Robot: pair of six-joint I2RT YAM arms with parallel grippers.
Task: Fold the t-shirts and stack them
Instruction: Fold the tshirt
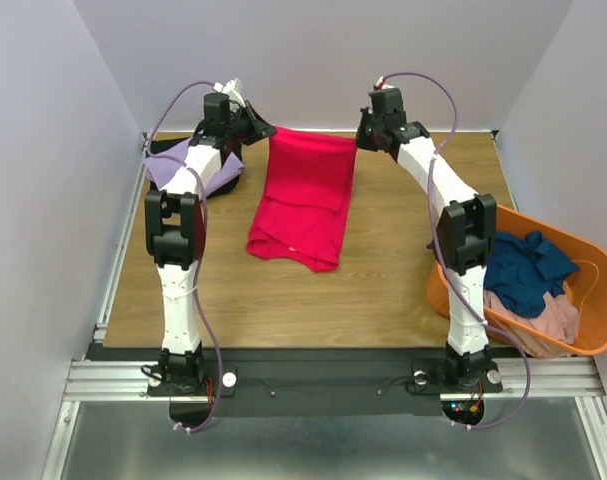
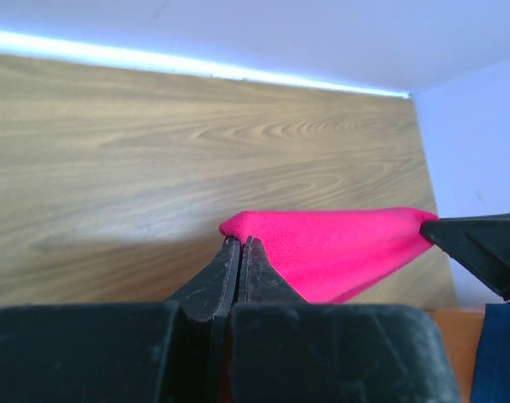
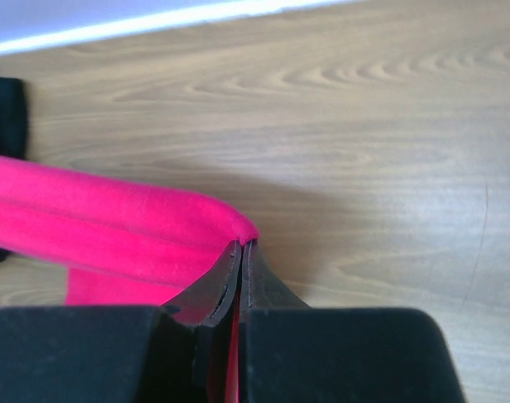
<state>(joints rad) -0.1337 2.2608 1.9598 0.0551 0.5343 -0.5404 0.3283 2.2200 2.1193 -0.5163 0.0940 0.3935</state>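
Crimson-pink t-shirt (image 1: 305, 200) was held stretched at far centre, top corners clamped by the left gripper (image 1: 255, 125) and right gripper (image 1: 363, 135). Lavender t-shirt (image 1: 173, 160) and black t-shirt (image 1: 228, 182) were stacked far-left; navy t-shirt (image 1: 523, 265) and dusty-pink t-shirt (image 1: 538, 320) were left unfolded in the tub (image 1: 603, 320).

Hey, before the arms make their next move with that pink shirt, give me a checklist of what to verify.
1. The left gripper shut on a corner of the crimson shirt: ok.
2. The right gripper shut on the other corner: ok.
3. Held edge taut between them: ok.
4. Shirt's near end flat on the table: not ok, it looks partly folded.
5. The lavender shirt apart from it: ok.
6. The orange tub clear of the right arm: cannot tell, they overlap in the top view.
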